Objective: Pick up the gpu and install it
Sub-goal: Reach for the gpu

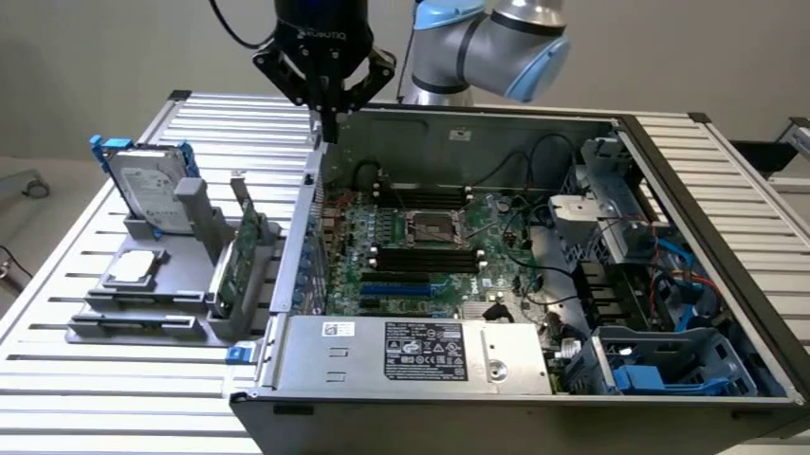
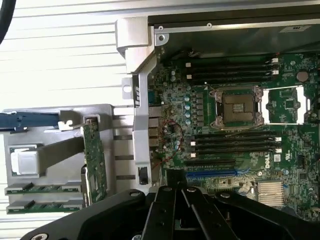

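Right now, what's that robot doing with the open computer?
The robot arm's claw hangs shut and empty above a corner of the open computer case. The gpu stands on edge in the gray rack beside the case, untouched, so nothing has been picked up or installed yet.

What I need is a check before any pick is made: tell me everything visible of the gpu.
The gpu is a thin, flat rectangular card with a green circuit-board face. It stands on its edge, roughly upright, in a slot of the gray holder on the slatted table. That puts it just outside the open computer case, on the exterior view's left. Only the holder touches it. The gripper hangs shut above the case's rim, well apart from the card.
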Robot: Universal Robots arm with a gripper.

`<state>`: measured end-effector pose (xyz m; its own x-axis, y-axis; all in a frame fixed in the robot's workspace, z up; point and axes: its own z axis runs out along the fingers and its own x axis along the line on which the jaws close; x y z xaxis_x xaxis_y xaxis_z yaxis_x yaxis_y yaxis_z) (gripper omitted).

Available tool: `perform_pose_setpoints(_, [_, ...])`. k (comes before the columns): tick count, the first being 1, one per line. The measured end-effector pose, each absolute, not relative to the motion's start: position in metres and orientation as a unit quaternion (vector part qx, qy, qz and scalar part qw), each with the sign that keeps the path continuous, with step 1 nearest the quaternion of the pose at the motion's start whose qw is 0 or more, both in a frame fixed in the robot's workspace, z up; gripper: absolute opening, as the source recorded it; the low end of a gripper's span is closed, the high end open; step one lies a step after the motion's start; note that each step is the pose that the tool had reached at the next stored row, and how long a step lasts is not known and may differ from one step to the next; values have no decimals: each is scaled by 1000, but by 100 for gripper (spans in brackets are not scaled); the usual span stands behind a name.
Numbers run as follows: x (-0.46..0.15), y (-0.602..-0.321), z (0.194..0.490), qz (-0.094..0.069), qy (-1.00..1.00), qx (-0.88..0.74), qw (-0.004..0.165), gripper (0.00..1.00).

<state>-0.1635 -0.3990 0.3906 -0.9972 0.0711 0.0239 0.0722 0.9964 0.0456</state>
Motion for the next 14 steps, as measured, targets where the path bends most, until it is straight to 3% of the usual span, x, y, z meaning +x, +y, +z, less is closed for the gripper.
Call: perform_pose_setpoints(14, [-227, -399, 375, -22, -999, -36, 11, 11])
